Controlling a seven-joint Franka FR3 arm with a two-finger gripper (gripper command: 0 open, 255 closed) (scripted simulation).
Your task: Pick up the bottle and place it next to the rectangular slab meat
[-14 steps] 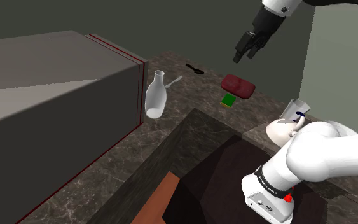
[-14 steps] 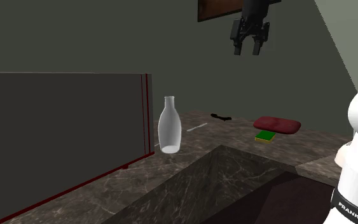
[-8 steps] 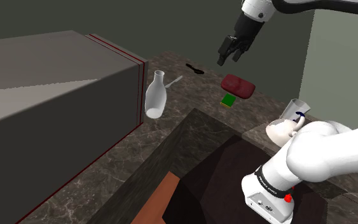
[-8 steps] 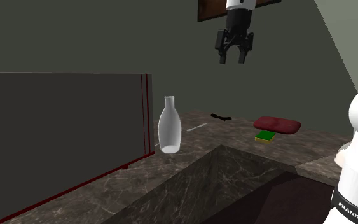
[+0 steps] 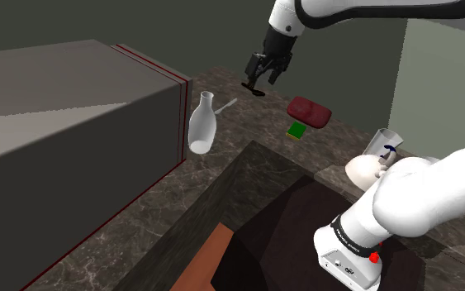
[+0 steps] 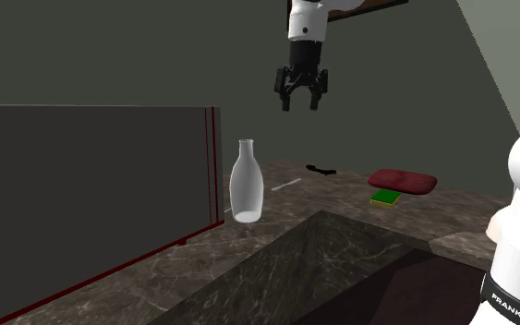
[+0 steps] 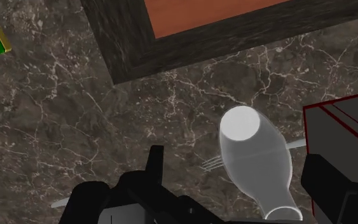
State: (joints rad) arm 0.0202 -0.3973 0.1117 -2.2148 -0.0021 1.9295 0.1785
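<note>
1. Holds fingers spread apart, pinching nothing.
2. Has swung the gripper away from above the meat slab, lower and toward the bottle; hangs high above it, slightly to the second exterior view's right.
3. Reads as the approach for the pick: descent and closing yet to come.
4. Finds the bottle upright on the marbled counter, just beside the grey box, well apart from the slab.
5. Counts one bottle, one slab, one green block, one black utensil, two pale utensils.
</note>
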